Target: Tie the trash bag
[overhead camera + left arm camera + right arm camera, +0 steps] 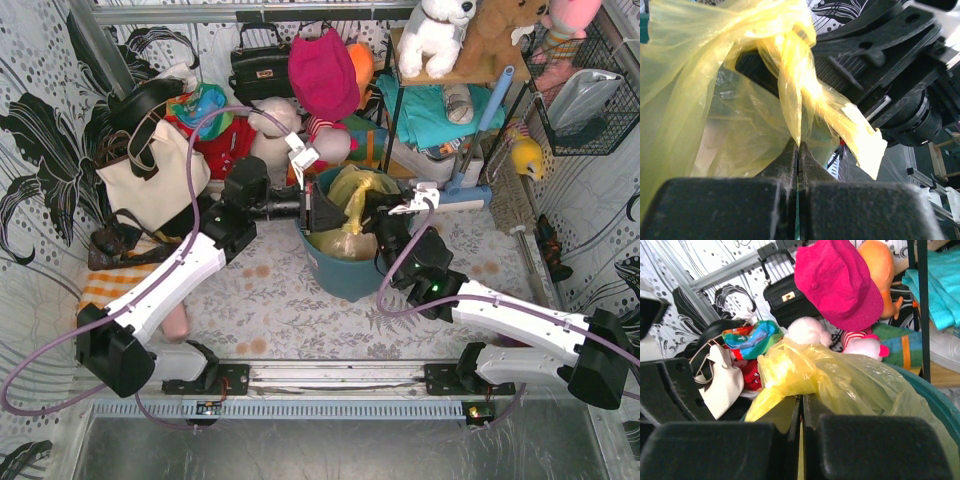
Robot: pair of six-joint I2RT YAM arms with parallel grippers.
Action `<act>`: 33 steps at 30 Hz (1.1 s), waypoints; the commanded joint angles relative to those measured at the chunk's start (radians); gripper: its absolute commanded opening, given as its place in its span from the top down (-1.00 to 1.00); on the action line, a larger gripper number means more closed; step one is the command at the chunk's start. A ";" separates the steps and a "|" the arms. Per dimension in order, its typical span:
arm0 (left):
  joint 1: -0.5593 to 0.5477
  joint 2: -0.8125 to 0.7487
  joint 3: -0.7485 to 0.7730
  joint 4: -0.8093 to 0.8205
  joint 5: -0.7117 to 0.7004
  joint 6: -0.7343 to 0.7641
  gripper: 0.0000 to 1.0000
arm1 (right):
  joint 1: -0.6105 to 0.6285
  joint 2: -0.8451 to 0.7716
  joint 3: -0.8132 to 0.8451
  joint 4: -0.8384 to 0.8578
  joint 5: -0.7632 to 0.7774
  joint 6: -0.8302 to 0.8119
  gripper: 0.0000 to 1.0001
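One trash bag point(352, 205), translucent yellow-green, seated in the teal bin point(345, 275) near mid-table, its upper film gathered into twisted strands above the rim. Left gripper point(798, 150): fingers pressed together, pinching one twisted strand at their tips. Right gripper point(801, 402): fingers pressed together on bunched film from the opposite side. Cream tote bag point(150, 178): well apart, far left.
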 commanded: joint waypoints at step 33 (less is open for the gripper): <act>-0.034 -0.005 0.228 -0.183 -0.472 0.349 -0.15 | -0.004 -0.025 -0.100 0.261 -0.106 -0.117 1.00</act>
